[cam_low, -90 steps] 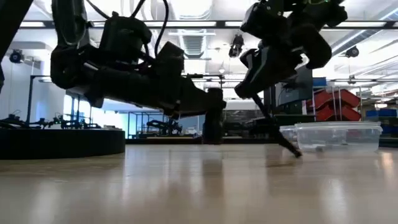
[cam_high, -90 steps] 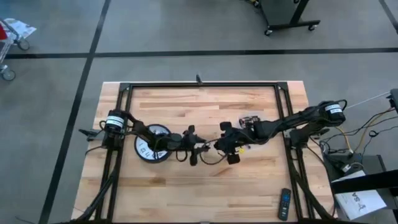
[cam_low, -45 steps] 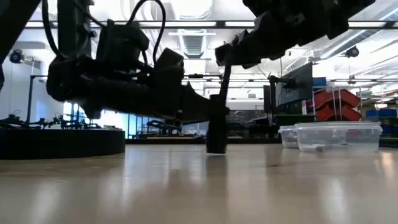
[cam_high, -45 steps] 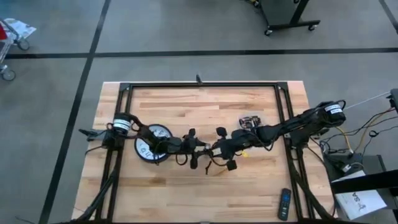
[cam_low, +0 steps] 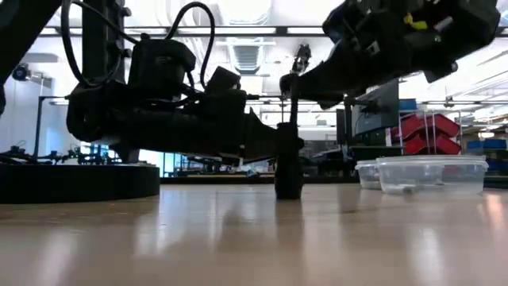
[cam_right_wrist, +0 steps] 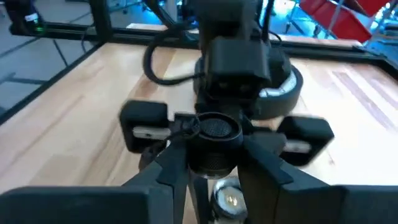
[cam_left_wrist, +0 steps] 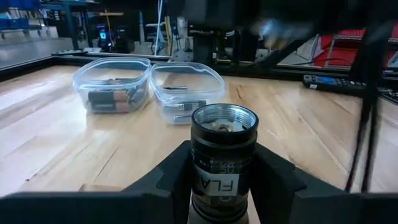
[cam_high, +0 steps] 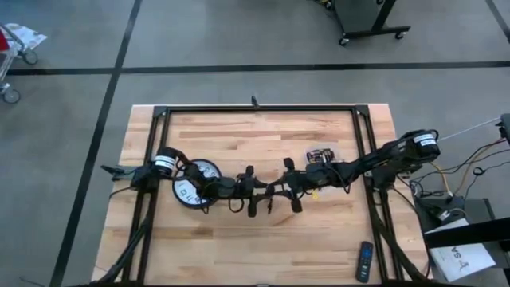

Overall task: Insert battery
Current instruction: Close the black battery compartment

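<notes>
1. From above, near the middle of the pale wooden table (cam_high: pixel 263 239), the left gripper (cam_high: pixel 253 194) and right gripper (cam_high: pixel 288 191) reach toward each other and nearly meet. A round black-and-white disc (cam_high: pixel 194 182) lies under the left arm, small clear plastic tubs (cam_high: pixel 321 155) sit beside the right arm, and a black remote control (cam_high: pixel 364 261) lies at the table's near right corner.

2. At table level, the left gripper (cam_low: pixel 270 147) clamps a black cylindrical flashlight body (cam_low: pixel 287 168) that stands upright with its base on the wood. The right gripper (cam_low: pixel 298 75) hangs just above it, holding a thin dark object straight over the cylinder; I cannot tell what that object is.

3. Through the left wrist camera, the two dark fingers (cam_left_wrist: pixel 177 174) press against both sides of the flashlight body (cam_left_wrist: pixel 222 163), whose open top faces up. Two clear tubs (cam_left_wrist: pixel 186 90) stand behind, one holding batteries.

4. Through the right wrist camera, the right fingers (cam_right_wrist: pixel 177 163) are closed on a small black cap-like piece (cam_right_wrist: pixel 226 198), directly over the flashlight's open mouth (cam_right_wrist: pixel 214 130).
</notes>
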Available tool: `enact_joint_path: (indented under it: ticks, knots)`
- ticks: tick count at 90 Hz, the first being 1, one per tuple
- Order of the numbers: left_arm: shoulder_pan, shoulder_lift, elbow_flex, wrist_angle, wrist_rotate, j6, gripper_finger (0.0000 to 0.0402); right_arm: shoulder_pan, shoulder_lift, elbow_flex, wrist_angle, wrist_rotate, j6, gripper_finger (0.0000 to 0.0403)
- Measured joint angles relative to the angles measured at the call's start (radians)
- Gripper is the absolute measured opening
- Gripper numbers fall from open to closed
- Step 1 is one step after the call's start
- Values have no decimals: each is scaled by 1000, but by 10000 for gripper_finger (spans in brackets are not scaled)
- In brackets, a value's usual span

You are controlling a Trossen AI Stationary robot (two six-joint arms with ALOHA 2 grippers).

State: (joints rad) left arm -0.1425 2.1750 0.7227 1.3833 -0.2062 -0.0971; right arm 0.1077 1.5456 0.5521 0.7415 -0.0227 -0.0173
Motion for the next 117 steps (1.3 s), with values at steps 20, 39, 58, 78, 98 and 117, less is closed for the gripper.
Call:
enact_joint_path:
  ticks: [20,39,58,78,98,117]
  knots:
    - [-2,0,2,-4,7,-9,123,-3,121,10,88,19,27,93]
    - [-10,0,-1,-9,5,-11,115,-3,124,4,85,53,17,90]
    - [-11,0,-3,-12,5,-16,122,-3,119,1,72,75,17,97]
    - [-12,3,-5,-23,5,-19,120,-1,117,1,65,76,17,94]
    - [-12,3,-5,-25,3,-16,118,14,112,1,55,76,22,104]
    - [-12,3,-5,-26,4,-23,126,25,104,1,48,68,7,98]
